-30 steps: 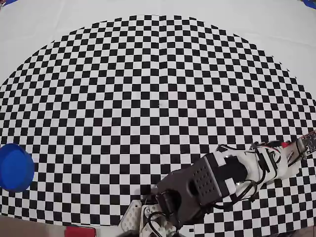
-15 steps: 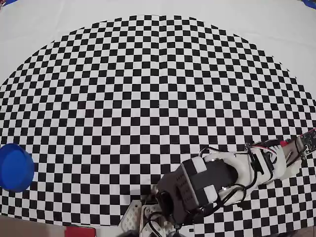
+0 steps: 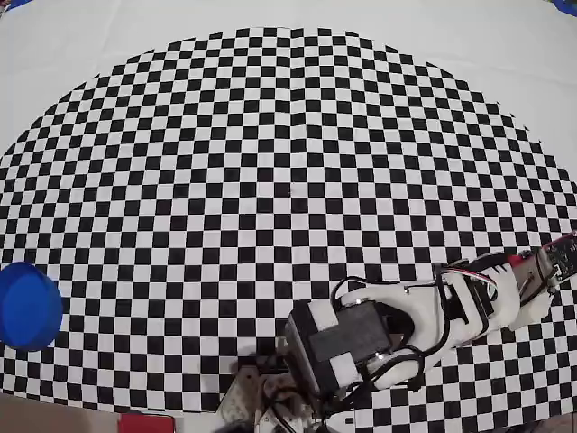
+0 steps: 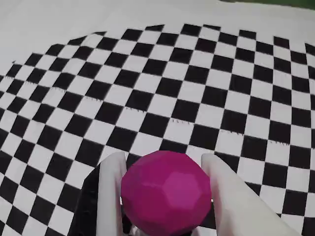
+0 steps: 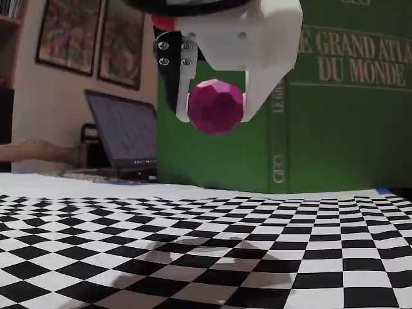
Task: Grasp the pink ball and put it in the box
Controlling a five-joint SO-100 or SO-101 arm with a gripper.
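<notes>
The pink ball [image 4: 166,192] is a faceted magenta sphere gripped between my gripper's [image 4: 165,161] two white fingers [image 4: 112,187]. In the fixed view the ball [image 5: 215,106] hangs well above the checkered mat, with the gripper [image 5: 215,119] shut on it from both sides. In the overhead view the arm [image 3: 397,325] reaches in from the bottom middle to the right edge and hides the ball. The box [image 3: 27,307], a round blue container, stands at the far left edge of the overhead view, far from the arm.
A black-and-white checkered mat [image 3: 288,180] covers the table. A red flat object [image 3: 144,422] lies at the bottom edge of the overhead view. A large green atlas [image 5: 341,96] and a laptop [image 5: 125,138] stand behind the mat.
In the overhead view the arm's block near its base has tipped and shifted slightly left and down, showing more of the white forearm. The box has not moved.
</notes>
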